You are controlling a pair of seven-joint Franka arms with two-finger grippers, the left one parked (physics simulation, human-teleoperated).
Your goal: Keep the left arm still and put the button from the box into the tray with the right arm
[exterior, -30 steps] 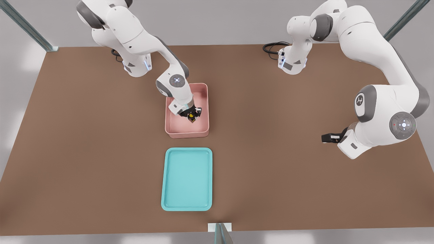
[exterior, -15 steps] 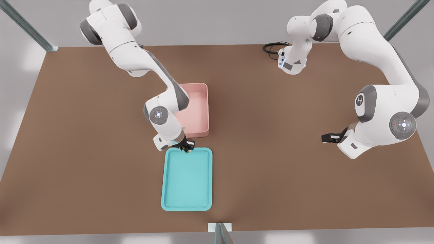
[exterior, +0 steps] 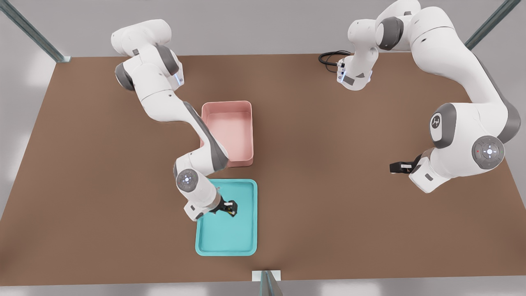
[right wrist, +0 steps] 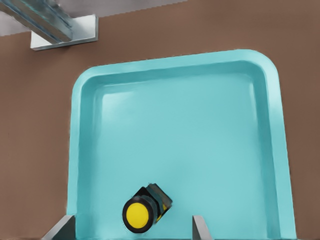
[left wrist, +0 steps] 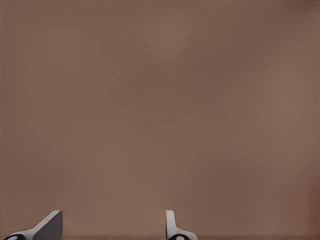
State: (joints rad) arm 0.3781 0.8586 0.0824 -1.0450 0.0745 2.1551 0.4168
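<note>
My fingers (exterior: 231, 208) hang over the teal tray (exterior: 245, 240), near its middle and toward the side nearest the pink box (exterior: 248, 127). They are spread apart: in my wrist view both fingertips (right wrist: 60, 229) stand well clear of the button (right wrist: 144, 209), one on either side of it with bare tray floor between. The button, a round yellow cap on a dark blocky base, lies tilted between them over the tray floor; whether it already rests on that floor I cannot tell. In the front view it shows only as a small yellow-and-black speck (exterior: 230, 211) at my fingertips. My arm (exterior: 164, 98) reaches from the far edge of the brown bench (exterior: 328, 205), passes the box on the front view's left, and bends down to the tray. The box stands just beyond the tray's far end, apart from it, its pale floor showing nothing inside. Past the tray's near end, a white bracket with a metal post (right wrist: 60, 27) sits at the bench edge
</note>
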